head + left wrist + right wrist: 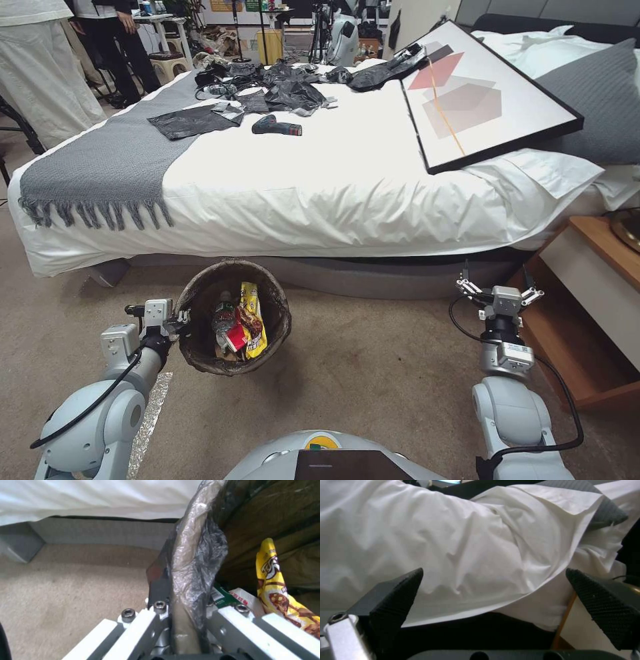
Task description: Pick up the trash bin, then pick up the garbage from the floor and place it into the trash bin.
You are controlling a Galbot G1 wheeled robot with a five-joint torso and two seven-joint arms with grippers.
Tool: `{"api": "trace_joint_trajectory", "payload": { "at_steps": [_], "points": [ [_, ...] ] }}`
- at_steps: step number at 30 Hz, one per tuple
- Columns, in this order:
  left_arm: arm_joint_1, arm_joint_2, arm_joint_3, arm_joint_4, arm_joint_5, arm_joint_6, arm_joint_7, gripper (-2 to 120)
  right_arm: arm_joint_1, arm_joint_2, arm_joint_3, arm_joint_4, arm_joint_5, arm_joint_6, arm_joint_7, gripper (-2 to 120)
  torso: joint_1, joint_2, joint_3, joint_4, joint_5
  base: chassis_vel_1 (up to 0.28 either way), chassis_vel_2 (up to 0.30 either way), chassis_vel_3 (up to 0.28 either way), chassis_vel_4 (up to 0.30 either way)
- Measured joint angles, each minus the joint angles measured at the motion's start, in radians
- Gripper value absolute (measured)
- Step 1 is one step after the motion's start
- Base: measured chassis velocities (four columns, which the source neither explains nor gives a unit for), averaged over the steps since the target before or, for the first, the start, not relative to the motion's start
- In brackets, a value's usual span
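The trash bin (200,347), lined with a dark bag, hangs above the floor (373,373) in front of the bed. My left gripper (181,319) is shut on its rim (186,562), one finger inside and one outside. Garbage lies inside the bin: a yellow snack wrapper (251,319), a red scrap (236,338) and a small bottle (223,315). The yellow wrapper (276,585) and a white-and-green packet (233,596) sit close by the clamped rim. My right gripper (497,280) is held open over the carpet near the bed's corner, with nothing between its pads (400,597).
A bed (333,180) with white sheets spans the view ahead, carrying a grey throw (107,167), black bags (193,120), a drill (277,125) and a framed picture (480,93). A wooden nightstand (587,300) stands at the right. People stand at the far left.
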Motion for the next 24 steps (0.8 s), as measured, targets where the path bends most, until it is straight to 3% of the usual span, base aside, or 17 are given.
{"api": "trace_joint_trajectory", "payload": {
  "at_steps": [24],
  "points": [
    [-0.007,0.013,-0.011,0.01,-0.01,0.003,0.001,0,0.012,-0.007,-0.016,-0.015,-0.012,-0.012,0.003,100,0.0,0.0,0.0,0.0002,0.0,0.08,0.084,0.081,0.076]
  ]
}}
